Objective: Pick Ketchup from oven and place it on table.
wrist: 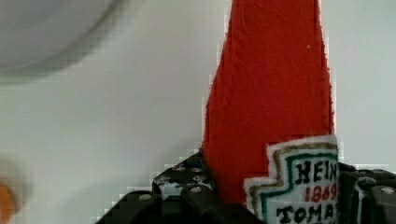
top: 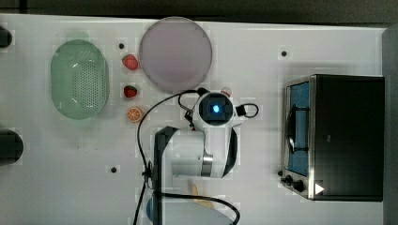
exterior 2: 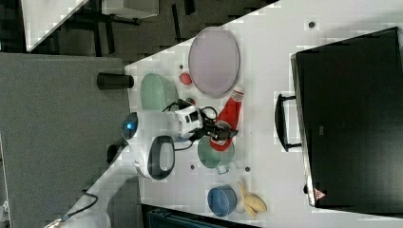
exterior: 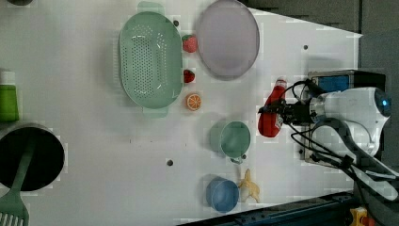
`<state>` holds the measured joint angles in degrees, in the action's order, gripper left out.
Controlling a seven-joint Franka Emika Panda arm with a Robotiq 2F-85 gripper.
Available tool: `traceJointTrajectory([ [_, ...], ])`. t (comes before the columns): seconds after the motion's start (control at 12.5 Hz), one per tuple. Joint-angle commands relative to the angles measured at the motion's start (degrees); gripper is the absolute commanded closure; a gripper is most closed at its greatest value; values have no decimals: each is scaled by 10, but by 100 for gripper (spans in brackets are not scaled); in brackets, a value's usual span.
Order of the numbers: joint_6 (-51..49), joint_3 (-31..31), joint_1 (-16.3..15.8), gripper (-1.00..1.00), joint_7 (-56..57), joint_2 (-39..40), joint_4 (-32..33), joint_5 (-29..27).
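Note:
The ketchup (exterior: 271, 117), a red bottle with a white cap (exterior: 281, 84), is lengthwise over the white table (exterior: 94, 155), between the plate and the oven (top: 347, 136). My gripper (exterior: 274, 109) is shut on its labelled body. In the wrist view the ketchup (wrist: 271, 102) reaches out from between the black fingers (wrist: 187, 196). In the right view the ketchup (exterior 2: 229, 118) is beside the green cup, in the gripper (exterior 2: 221, 133). From the top view the wrist covers most of it, leaving the cap (top: 226, 91). It is held clear of the table. The oven door (top: 300, 126) looks closed.
A purple plate (exterior: 227, 37) lies beyond the cap. A green cup (exterior: 234, 139), a blue cup (exterior: 222, 195) and a banana (exterior: 249, 187) stand near the arm. A green colander (exterior: 149, 59), two strawberries (exterior: 189, 44) and an orange slice (exterior: 193, 101) lie further off. A black pot (exterior: 29, 157) holds a spatula.

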<state>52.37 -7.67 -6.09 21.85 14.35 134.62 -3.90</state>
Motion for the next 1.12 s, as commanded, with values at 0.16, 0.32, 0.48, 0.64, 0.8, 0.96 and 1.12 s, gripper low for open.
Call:
traceJointTrajectory([
  [0.16,90,-13,1,-54,-20,29,17,9],
  [0.32,95,-13,1,-100,-23,33,18,9],
  [0.48,86,-18,1,-100,-46,5,5,8],
  [0.64,33,-26,1,-100,-109,-49,-22,8],
  [0.8,-64,-27,1,-100,-150,-106,-72,9],
  [0.96,-184,-29,2,-100,-169,-147,-143,9],
  [1.12,-280,-33,2,-100,-198,-168,-230,13],
])
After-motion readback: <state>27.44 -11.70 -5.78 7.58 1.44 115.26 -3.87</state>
